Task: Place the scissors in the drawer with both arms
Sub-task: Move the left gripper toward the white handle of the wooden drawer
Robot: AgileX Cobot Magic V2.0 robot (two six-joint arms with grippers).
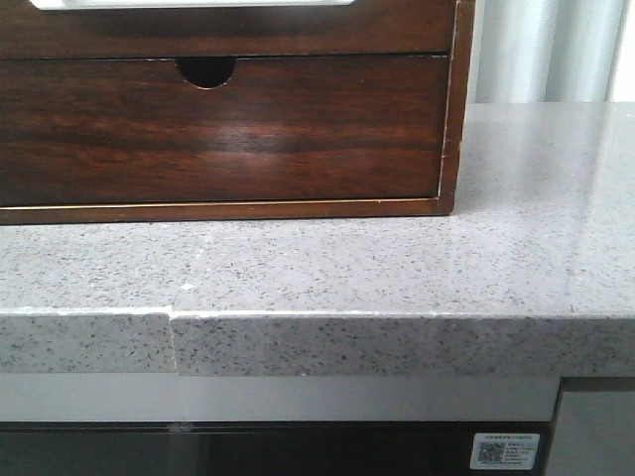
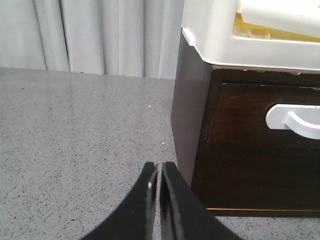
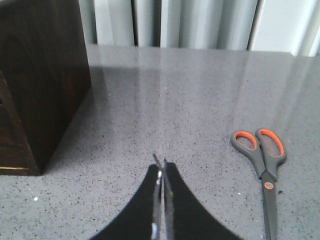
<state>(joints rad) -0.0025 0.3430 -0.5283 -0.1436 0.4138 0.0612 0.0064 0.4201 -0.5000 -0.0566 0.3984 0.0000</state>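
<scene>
One grey-handled scissors [image 3: 265, 172] on speckled stone countertop [image 3: 190, 110]

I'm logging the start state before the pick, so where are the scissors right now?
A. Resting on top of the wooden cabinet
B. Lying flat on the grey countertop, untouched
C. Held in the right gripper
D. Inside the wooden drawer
B: in the right wrist view the scissors lie flat on the countertop, apart from the shut right gripper.
</scene>
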